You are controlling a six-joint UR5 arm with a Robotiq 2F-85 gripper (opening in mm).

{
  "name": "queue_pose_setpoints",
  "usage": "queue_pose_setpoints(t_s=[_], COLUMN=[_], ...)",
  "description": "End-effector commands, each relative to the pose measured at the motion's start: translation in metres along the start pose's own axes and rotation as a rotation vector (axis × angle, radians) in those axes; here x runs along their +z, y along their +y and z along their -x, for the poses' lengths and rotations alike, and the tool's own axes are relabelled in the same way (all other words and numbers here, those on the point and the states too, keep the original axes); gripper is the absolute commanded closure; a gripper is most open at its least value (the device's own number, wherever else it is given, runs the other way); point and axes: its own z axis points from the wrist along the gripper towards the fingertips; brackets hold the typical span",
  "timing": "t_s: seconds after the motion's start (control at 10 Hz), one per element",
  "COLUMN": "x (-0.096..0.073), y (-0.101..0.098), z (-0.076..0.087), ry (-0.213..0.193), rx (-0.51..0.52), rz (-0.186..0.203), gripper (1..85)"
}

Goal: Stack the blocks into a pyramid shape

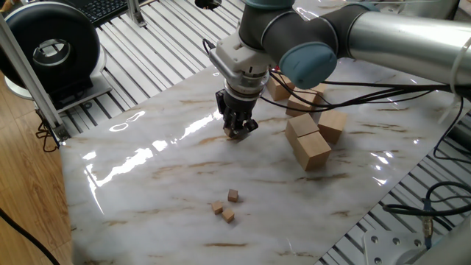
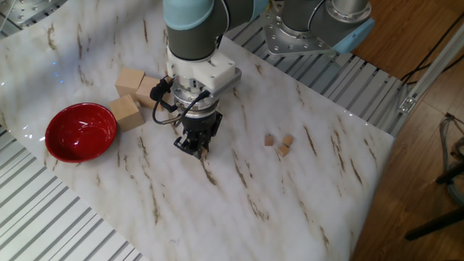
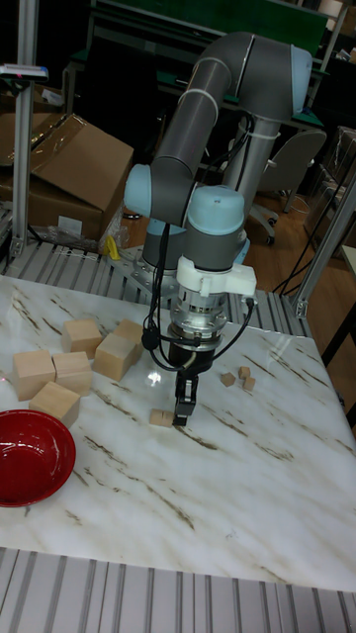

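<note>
Gripper: points straight down, tips at the marble table; whether its fingers clamp anything cannot be told.
Two cubes: tiny tan blocks lying side by side on the marble just left of the fingertips in the tall view, beside them, contact unclear.
Other three cubes: loose cluster on the marble, well apart from the gripper.
Large wooden blocks: grouped left of the gripper in the tall view.
Red bowl: near the table's edge.
</note>
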Motion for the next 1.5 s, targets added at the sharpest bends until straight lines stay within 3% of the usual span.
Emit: queue_pose_setpoints(t_s=[0.0,0.7,1.3,1.4], x=[0.0,0.003,0.006,0.006], y=[0.0,0.003,0.01,0.011], z=[0.002,0.005,0.001,0.004], ry=[-0.013,-0.036,-0.025,-0.033], rx=[0.01,0.027,0.033,0.031], rz=[-0.003,0.003,0.009,0.009], gripper=[72.7,72.3,71.7,67.7])
